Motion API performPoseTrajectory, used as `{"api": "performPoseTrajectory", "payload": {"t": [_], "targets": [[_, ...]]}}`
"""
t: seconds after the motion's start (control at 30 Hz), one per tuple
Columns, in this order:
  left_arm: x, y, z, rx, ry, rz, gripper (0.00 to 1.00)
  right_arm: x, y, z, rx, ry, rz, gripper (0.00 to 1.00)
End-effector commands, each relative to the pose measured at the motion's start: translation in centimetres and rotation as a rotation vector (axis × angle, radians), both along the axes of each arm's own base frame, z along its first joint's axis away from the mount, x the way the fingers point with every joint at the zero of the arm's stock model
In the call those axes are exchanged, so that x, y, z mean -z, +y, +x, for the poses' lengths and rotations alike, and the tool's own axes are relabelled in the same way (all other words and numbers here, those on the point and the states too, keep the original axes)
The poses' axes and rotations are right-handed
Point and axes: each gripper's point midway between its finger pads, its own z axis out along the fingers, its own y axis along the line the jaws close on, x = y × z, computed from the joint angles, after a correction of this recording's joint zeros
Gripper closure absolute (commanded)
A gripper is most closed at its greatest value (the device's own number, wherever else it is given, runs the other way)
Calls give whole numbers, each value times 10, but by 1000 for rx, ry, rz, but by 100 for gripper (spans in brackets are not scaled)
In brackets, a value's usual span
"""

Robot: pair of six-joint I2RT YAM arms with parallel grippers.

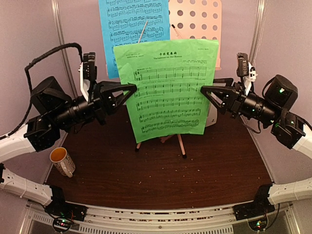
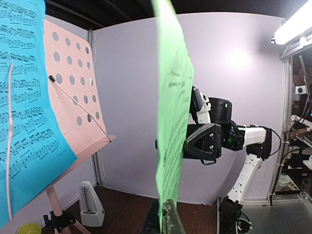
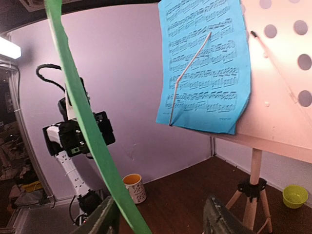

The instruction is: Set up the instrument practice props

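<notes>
Now you see the green music sheet upright in the air, in front of the pink music stand, which carries the blue music sheet on its left half. Your left gripper is clamped on the green sheet's left edge, while your right gripper has its fingers apart around the right edge. The white mug stands on the table near your left arm.

Loose sheet before stand; mug at left
</notes>
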Motion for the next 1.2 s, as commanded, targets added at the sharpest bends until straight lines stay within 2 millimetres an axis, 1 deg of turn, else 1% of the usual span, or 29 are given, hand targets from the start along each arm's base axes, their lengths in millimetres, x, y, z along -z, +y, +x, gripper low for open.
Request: {"api": "performPoseTrajectory", "payload": {"t": [0.0, 0.03, 0.1, 0.17, 0.2, 0.27, 0.37, 0.43, 0.5, 0.63, 0.67, 0.77, 0.93, 1.03, 1.17], "targets": [[-32, 17, 18, -119, 68, -57, 100, 24, -22, 33, 199, 50, 8, 33], [-35, 18, 19, -123, 71, -51, 100, 37, -27, 42, 252, 67, 0, 30], [-43, 20, 18, -123, 62, -50, 100, 65, -30, 54, 313, 98, -20, 28], [-53, 23, 15, -117, 47, -59, 100, 99, -30, 68, 370, 135, -50, 26], [-56, 23, 14, -111, 39, -58, 100, 123, -28, 75, 390, 156, -79, 25], [-63, 25, 8, -89, 15, -61, 100, 153, -25, 88, 438, 183, -118, 24], [-73, 28, 1, -67, -16, -64, 100, 188, -14, 107, 464, 220, -169, 24], [-78, 30, -5, -50, -34, -58, 100, 207, -3, 119, 461, 242, -197, 24], [-85, 33, -9, -37, -46, -65, 100, 222, 9, 129, 446, 254, -221, 23], [-94, 41, -14, -36, -63, -78, 100, 242, 34, 147, 412, 266, -254, 24], [-96, 43, -15, -37, -67, -81, 100, 243, 37, 151, 409, 263, -252, 24], [-100, 47, -19, -34, -79, -88, 100, 248, 41, 161, 419, 264, -249, 24], [-106, 48, -25, -15, -106, -84, 100, 255, 44, 179, 419, 286, -237, 24], [-110, 49, -26, -15, -115, -87, 100, 259, 49, 185, 410, 291, -242, 29], [-115, 51, -22, -40, -113, -92, 100, 260, 56, 188, 385, 293, -239, 36]]}}
